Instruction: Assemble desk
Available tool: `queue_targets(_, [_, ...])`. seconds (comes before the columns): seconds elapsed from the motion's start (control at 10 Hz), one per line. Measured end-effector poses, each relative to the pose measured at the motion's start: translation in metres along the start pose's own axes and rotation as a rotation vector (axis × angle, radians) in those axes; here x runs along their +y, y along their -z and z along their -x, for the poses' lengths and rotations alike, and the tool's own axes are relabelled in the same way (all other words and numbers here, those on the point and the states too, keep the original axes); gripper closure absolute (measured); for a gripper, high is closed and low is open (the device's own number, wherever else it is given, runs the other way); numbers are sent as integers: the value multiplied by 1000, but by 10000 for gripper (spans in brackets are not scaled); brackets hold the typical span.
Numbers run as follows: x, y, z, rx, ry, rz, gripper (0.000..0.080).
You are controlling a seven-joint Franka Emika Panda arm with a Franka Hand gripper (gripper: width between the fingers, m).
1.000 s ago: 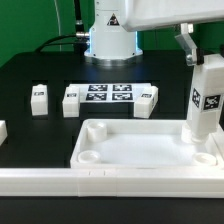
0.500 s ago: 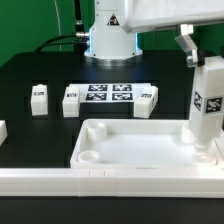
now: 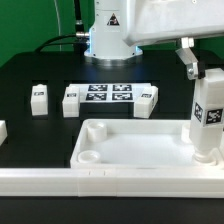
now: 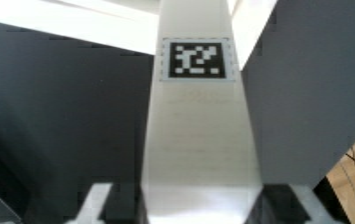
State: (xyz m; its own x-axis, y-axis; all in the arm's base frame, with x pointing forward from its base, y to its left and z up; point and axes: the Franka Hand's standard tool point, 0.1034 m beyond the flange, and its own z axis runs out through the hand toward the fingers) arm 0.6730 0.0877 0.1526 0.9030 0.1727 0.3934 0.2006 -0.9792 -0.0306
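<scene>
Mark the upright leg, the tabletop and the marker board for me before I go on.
upright leg point(image 3: 205, 135): exterior view, its face below the tag.
tabletop point(image 3: 135, 125): exterior view, its far rim.
marker board point(image 3: 108, 96): exterior view, its middle.

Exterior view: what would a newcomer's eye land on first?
The tall white leg with its black-and-white tag, held upright by the tool at the exterior view's right, its lower end at a corner of the tabletop. Next comes that tray-like tabletop across the foreground. Behind it, the marker board lies on the black table with small tagged white pieces beside it.
</scene>
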Motion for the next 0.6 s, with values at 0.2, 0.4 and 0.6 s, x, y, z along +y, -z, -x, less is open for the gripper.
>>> queue_targets(0.2, [-3,-2,1,1,3,-1,515])
queue_targets(0.4, [-4,-4,3,-4,5,-3,515])
queue_targets(0.6, [-7,-9,6,-12,8,-6,515])
